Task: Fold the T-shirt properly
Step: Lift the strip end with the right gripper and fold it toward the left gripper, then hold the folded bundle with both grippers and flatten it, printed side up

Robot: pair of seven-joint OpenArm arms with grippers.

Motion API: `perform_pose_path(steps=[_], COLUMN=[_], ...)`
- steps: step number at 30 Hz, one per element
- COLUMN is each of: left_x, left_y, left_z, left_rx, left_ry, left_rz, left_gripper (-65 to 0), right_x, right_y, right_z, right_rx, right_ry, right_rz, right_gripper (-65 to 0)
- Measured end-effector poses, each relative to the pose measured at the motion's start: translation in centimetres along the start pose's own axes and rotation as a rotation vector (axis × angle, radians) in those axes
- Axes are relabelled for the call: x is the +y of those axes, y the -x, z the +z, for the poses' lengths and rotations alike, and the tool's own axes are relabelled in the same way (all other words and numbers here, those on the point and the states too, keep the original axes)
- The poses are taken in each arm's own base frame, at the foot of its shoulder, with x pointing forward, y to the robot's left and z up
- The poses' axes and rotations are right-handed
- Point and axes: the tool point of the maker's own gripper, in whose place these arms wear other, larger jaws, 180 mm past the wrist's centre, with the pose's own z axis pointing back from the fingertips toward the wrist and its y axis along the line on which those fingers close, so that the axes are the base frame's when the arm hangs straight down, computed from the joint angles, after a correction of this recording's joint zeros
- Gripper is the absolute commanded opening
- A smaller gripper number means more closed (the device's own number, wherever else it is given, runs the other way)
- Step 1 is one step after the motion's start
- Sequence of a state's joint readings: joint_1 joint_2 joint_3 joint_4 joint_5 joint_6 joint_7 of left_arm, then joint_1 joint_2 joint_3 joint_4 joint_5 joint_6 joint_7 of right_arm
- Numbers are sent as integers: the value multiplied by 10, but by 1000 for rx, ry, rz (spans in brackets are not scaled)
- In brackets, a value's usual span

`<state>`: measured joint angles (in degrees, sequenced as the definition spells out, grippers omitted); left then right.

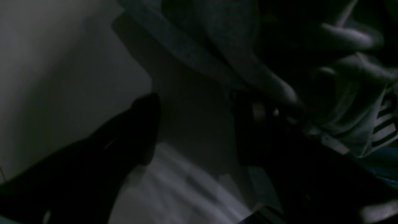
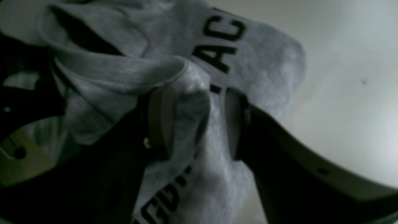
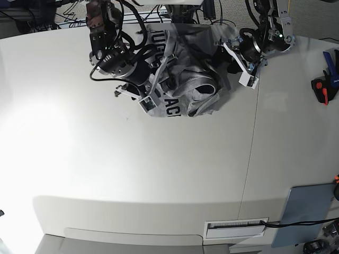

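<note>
The heather-grey T-shirt point(image 3: 193, 79) lies bunched in a heap at the far middle of the white table point(image 3: 159, 169), with black capital lettering showing along its left and front folds. My right gripper point(image 3: 150, 99), on the left of the base view, is closing on a thick fold of the T-shirt point(image 2: 192, 124) beside the lettering; the cloth lies between both fingers point(image 2: 158, 121). At the heap's right edge my left gripper point(image 3: 241, 66) stands open. Its wrist view is dark: the gripper point(image 1: 199, 124) has bare table between its fingers, and the T-shirt point(image 1: 217, 46) lies just beyond.
A red-and-black tool point(image 3: 320, 87) and a blue tool point(image 3: 331, 61) lie at the table's right edge. A blue-grey pad point(image 3: 310, 211) sits at the near right corner. Cables point(image 3: 159, 13) hang behind the shirt at the far edge.
</note>
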<state>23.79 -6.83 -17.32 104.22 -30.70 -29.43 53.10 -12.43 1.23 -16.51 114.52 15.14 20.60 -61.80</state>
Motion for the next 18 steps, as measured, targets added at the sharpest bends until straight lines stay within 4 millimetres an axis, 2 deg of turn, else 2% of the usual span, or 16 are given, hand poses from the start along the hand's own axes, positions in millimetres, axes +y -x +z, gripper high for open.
perform_pose_path(steps=[1,5,11,18], left_x=[0,0,0,0], left_y=[0,0,-2,-2], left_z=[0,0,0,0], left_rx=[0,0,-11,-10], left_ry=[0,0,0,0], left_rz=[0,0,0,0], left_gripper=[-266,-266,-266,-266], right_x=[1,3,42,105], right_y=[-1,-3,-16,-27], right_z=[0,0,8,42], right_rx=[-1,-9,-76,-140], right_ry=[-5,-21,-230,-606], right_rz=[8,15,69,71], right_gripper=[-416,-650,-650,-650])
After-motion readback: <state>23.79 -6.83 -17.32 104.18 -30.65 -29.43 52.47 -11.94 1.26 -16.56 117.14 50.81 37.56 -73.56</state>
